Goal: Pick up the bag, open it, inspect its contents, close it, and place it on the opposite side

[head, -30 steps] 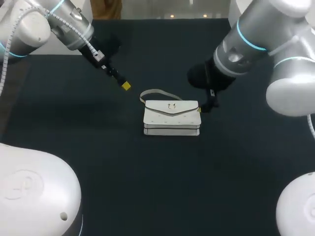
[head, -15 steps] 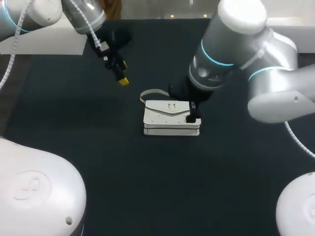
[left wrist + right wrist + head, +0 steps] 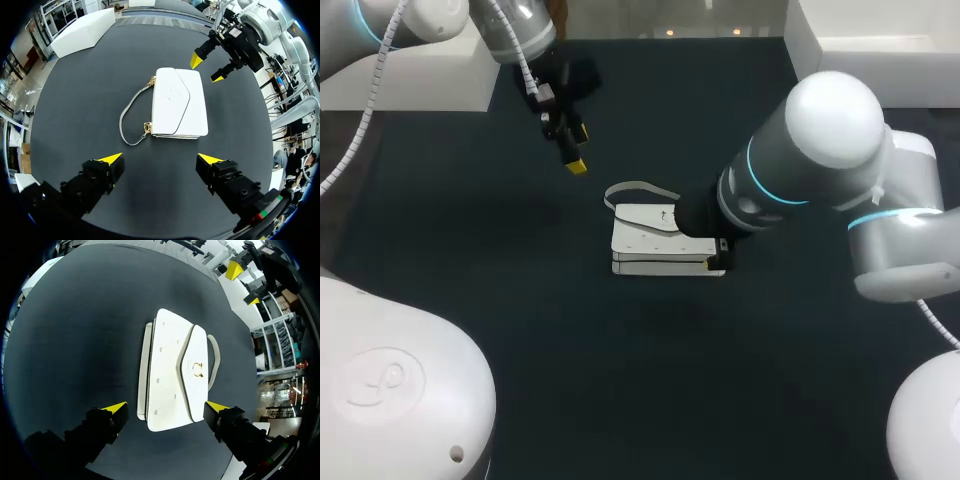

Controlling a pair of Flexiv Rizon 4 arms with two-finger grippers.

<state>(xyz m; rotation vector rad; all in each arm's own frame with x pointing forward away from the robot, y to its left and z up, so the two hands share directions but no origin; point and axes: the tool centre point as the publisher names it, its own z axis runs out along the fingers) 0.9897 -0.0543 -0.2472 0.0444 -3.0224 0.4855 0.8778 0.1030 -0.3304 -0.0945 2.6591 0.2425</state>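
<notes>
**Position.** The white bag lies flat near the middle of the dark surface. Its strap is looped on the surface against the bag's far side.

**Differences between views.**
- In the head view my right arm covers the bag's right end and hides nearly all of my right hand.
- The right wrist view supplies what is missing there. My right hand has its fingers spread wide, one yellow tip to either side of the bag's near end. I see neither tip touching it.
- The left wrist view shows both hands at once. My left hand has its fingers far apart and holds nothing, and the bag lies ahead of it.
- Beyond the bag in that view, my right hand hangs near the bag's far end with its tips apart.
- In the head view my left hand is above the surface, well clear of the bag on its far left side.
- The gold clasp at the flap's point is clear only in the right wrist view. The strap's gold fitting shows best in the left wrist view.

**Container.** The flap is down and the bag is closed, so its contents are hidden.

**Markings.** I cannot make out any writing on the bag.
</notes>
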